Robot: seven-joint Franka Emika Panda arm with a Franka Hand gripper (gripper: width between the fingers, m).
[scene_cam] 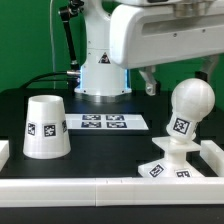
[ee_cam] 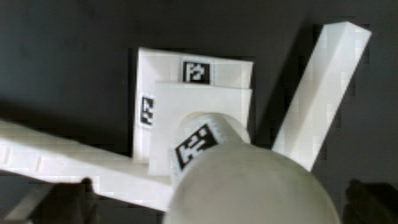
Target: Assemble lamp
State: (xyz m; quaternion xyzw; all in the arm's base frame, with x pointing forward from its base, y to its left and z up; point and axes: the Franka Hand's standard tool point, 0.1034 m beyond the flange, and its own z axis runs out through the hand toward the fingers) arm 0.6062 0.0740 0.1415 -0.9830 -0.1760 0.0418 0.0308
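Round-headed white bulb (scene_cam: 188, 103) stands tilted on the tagged base (scene_cam: 165, 168); jaws seemingly spread, gripping nothing.

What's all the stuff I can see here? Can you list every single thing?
shade: one, white, exterior view's left, standing on the table.
marker board: one, white with black tags, middle, lying flat.
bulb: one, white, exterior view's right, on the base.
base: one, white, under the bulb, near the rim.
rim: one, white, along the table's edges.
table: one, black, beneath everything.
arm: one, white, at the back.
gripper: one, dark fingers, open, over the bulb's head.
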